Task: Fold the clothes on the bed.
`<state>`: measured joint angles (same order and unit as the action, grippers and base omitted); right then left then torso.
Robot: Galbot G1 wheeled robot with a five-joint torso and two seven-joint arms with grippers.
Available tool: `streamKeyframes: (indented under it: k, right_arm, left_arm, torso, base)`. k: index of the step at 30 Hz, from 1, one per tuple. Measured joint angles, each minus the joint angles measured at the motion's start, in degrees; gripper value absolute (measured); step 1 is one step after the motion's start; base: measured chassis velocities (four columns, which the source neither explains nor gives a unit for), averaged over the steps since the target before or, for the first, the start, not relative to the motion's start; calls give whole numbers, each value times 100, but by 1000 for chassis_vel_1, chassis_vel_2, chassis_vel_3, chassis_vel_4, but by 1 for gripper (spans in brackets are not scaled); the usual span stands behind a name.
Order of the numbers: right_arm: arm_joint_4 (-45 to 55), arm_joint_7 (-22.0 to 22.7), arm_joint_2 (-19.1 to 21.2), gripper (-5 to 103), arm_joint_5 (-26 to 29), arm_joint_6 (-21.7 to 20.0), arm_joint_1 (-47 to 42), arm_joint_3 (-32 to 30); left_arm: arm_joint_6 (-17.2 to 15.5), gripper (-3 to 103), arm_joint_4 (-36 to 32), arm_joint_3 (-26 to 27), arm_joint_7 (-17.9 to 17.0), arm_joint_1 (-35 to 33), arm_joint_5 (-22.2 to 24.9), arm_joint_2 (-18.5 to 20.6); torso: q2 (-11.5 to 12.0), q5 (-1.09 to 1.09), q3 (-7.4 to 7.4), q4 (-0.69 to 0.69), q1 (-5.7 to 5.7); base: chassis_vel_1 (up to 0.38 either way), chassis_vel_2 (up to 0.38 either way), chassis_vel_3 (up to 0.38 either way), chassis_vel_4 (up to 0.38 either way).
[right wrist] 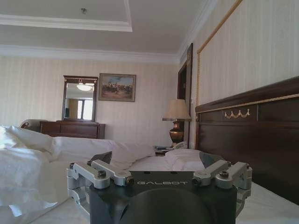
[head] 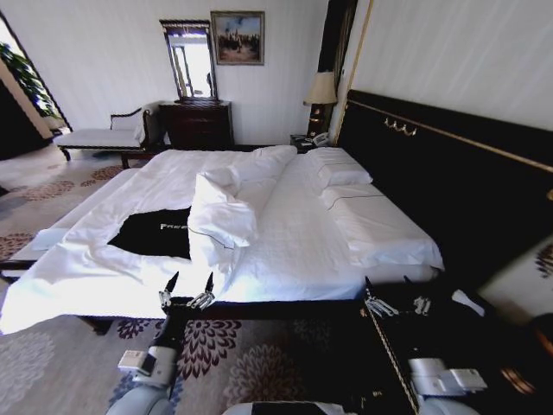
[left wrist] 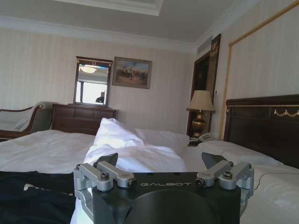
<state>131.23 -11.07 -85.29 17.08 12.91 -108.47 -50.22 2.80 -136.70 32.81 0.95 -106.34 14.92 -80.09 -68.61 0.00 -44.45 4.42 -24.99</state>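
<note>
Hovering low at the near edge of the bed [head: 302,233] in the head view, left gripper [head: 190,284] with fingers spread apart, right gripper [head: 387,303] off to the right beside the dark headboard [head: 449,173], its fingers spread apart too. Lying flat on the white sheet just beyond the left gripper, black T-shirt [head: 155,232] beside a bunched duvet [head: 226,212]. Showing in the left wrist view, left gripper [left wrist: 161,161] gaping, T-shirt [left wrist: 32,196] off to its left. Showing in the right wrist view, right gripper [right wrist: 156,158] gaping too, gripping nothing.
</note>
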Motion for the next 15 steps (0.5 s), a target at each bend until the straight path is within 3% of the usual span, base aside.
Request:
streamKeyframes:
  k: [15]
  right_arm:
    - [13, -8, -123, 100, -115, 22, -64, 4]
  left_arm:
    - [29, 100, 27, 184, -9, 95, 194, 33]
  torso:
    - [0, 0, 0, 0, 0]
  base:
    - [-146, 148, 147, -145]
